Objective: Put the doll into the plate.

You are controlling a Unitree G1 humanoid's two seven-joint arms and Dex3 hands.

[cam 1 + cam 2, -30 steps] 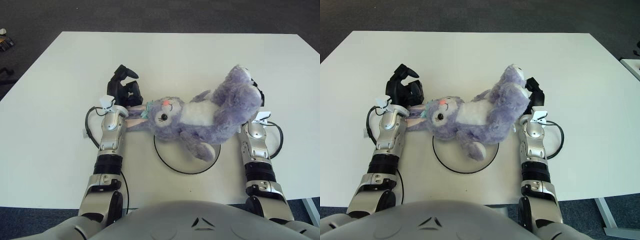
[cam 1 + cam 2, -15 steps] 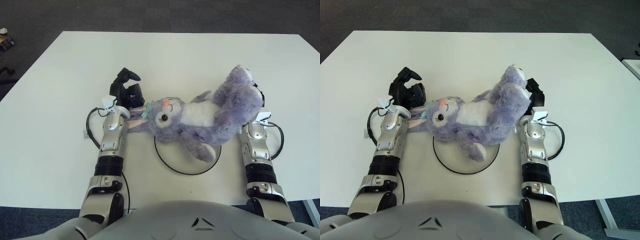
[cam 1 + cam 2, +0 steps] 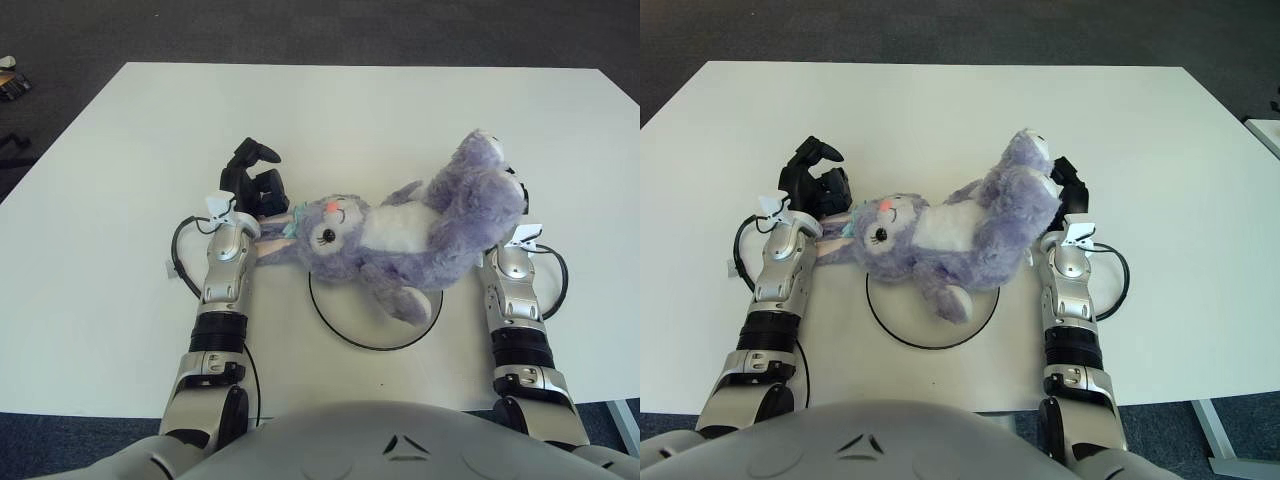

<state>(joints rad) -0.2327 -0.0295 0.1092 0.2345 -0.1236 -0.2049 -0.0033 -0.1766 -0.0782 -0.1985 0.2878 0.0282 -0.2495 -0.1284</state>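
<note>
1. The white counter [image 3: 400, 110] takes up most of both views; broad bare stretches lie beyond the doll, to its left and to its right. Dark floor borders the counter's far edge and both side edges.
2. The doll [image 3: 400, 235], a fluffy purple rabbit with a white belly, pink nose and black eye, lies slantwise on its back. Its head points to the robot's left and its legs are raised at the right end. Its middle and one lower paw lie over the far part of the plate, while the head and legs reach out past the rim on either side.
3. The plate [image 3: 345, 328] shows as a white disc with a thin dark rim, directly under the doll and on the near side of it, between the two forearms. Its near arc is uncovered.
4. The left hand [image 3: 252, 182] shows just left of the doll's head, at the ears. Its dark fingers are loosely bent with a gap between them, and they do not visibly close on anything.
5. The right hand [image 3: 1068, 190] sits at the doll's right end, against the raised legs. It is mostly hidden behind the plush, so I cannot tell how its fingers stand.
</note>
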